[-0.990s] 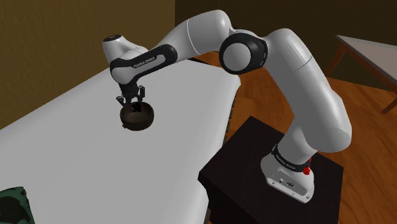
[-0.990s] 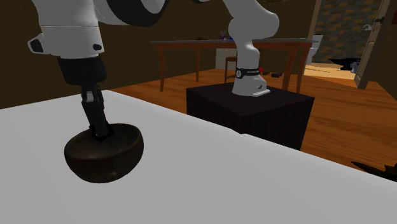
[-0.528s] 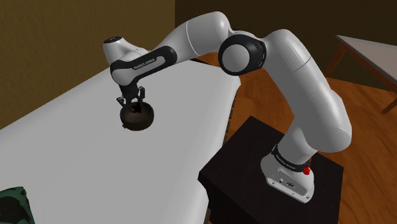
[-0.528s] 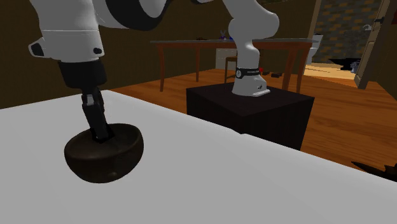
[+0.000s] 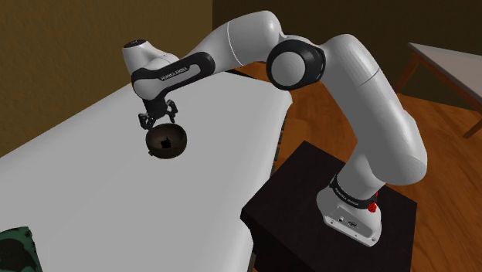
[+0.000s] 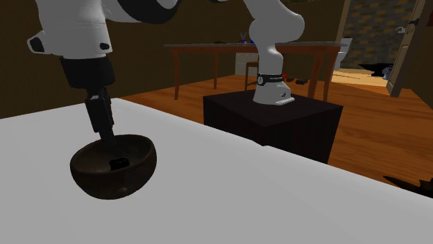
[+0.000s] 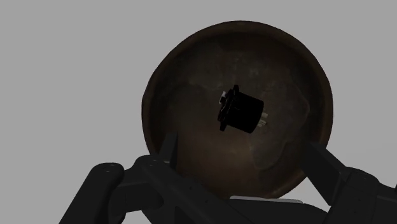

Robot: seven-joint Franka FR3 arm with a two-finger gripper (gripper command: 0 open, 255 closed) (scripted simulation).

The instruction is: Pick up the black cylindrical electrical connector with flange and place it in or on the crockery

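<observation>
A dark brown bowl (image 5: 152, 147) stands on the white table (image 5: 100, 193). The black flanged connector (image 5: 165, 142) lies on its side at the bottom of the bowl (image 7: 191, 83), free of the fingers. The connector (image 7: 242, 112) rests a little off the bowl's centre. My gripper (image 5: 158, 116) hangs open just above the bowl's rim with nothing between its fingers. In the wrist view the gripper (image 7: 238, 143) has both fingers spread to either side of the bowl. From the second exterior view the gripper (image 6: 107, 138) stands over the bowl (image 6: 111, 186), with the connector (image 6: 119, 163) inside.
The table's edge (image 5: 266, 166) runs close by the black stand (image 5: 309, 224). A dark green object (image 5: 11, 247) lies at the table's near corner. A wooden table (image 6: 257, 47) and wood floor (image 6: 375, 132) lie beyond the stand.
The gripper has let go of the connector, opened and risen out of the bowl. The connector now lies in the bowl; the bowl has not moved.
</observation>
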